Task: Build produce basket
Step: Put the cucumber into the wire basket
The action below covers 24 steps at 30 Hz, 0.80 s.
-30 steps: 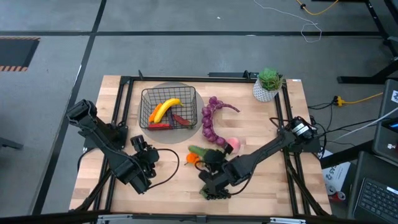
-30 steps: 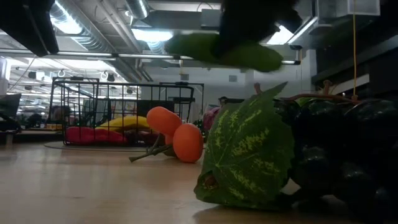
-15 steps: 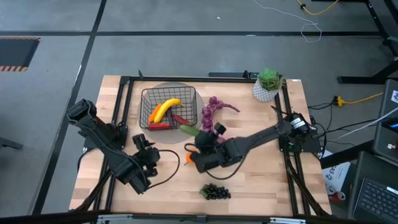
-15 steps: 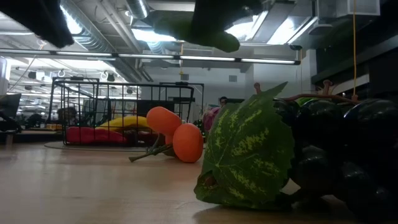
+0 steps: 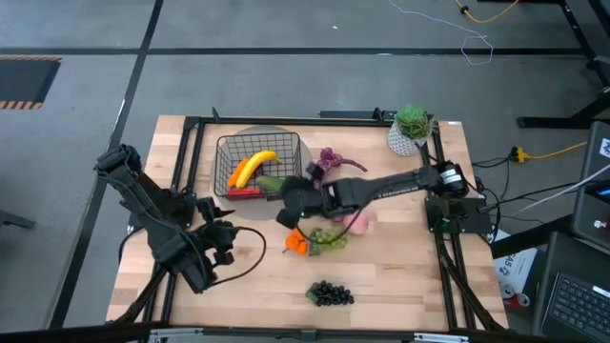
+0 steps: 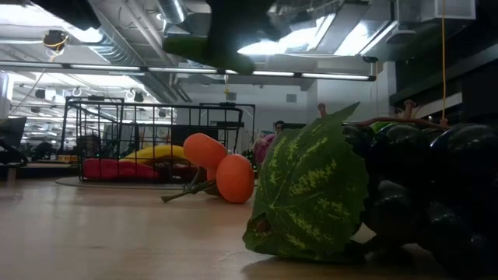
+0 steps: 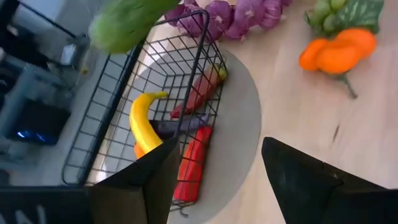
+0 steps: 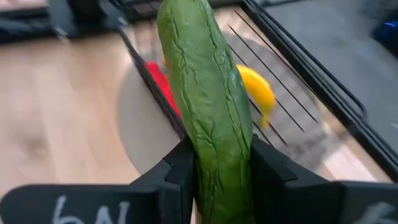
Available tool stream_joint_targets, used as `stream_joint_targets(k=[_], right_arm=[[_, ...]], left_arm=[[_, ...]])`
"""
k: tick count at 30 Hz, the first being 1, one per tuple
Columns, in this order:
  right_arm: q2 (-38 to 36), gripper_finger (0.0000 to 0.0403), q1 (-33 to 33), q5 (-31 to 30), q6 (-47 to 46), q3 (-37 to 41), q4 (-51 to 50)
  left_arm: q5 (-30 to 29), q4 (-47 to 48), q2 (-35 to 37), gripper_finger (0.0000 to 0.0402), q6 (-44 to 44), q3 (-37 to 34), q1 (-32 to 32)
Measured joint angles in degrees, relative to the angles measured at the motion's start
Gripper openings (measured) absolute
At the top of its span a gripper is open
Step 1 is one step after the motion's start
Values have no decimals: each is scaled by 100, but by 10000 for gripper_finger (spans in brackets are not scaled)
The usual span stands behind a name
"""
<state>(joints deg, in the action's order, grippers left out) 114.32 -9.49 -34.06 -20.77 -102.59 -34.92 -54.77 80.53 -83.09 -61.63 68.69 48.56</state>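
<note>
1. Nearest the bench's front edge, the dark grapes [image 5: 329, 293] w/ a big green leaf [image 6: 311, 187] are lying on the wood, well apart from both pincers.
2. Left pincer [image 5: 221, 244] is hanging over the bench's [image 5: 400, 276] front-left part, fingers [image 7: 311, 180] standing wide apart w/ nothing between them; it is waiting clear of the produce.
3. Mid-bench, the orange pieces [image 5: 297, 245] are sitting just beside the green grapes [image 5: 330, 237], and the pink peach [image 5: 358, 222] is lying just beyond those, partly under the right arm.
4. Right pincer [image 5: 286, 196] is reaching across the bench from the right side, fingers [image 8: 177, 168] part-closed and clamping the cucumber [image 8: 208, 106] by its lower end; the cucumber is sticking out ahead of the pincer.
5. The cucumber is hanging in the air at the basket's [image 5: 228, 151] near-right corner, tip pointing in over the rim; can't tell if it is touching the wire.
6. The basket is sitting on a round grey mat [image 5: 212, 195] toward the back-left of the bench, holding the yellow banana [image 5: 252, 165] and red chillies [image 5: 244, 192].
7. The purple string of bulbs [image 5: 329, 158] is lying just right of the basket, partly under the right arm.
8. Farthest back, at the rear-right corner, a white pot w/ a green plant [image 5: 410, 130] is standing upright.
</note>
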Motion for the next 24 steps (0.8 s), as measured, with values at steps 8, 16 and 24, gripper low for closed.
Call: stream_joint_targets(k=[8, 16, 24], right_arm=[[0, 102, 607, 1210, 453, 0, 1070], [0, 102, 932, 1472, 310, 0, 1142], [0, 102, 978, 1472, 423, 0, 1161]], left_arm=[[-139, -130, 181, 225, 117, -653, -11], [-173, -1229, 1005, 225, -407, -1804, -2], [54, -3184, 2436, 225, 342, -3032, 0]])
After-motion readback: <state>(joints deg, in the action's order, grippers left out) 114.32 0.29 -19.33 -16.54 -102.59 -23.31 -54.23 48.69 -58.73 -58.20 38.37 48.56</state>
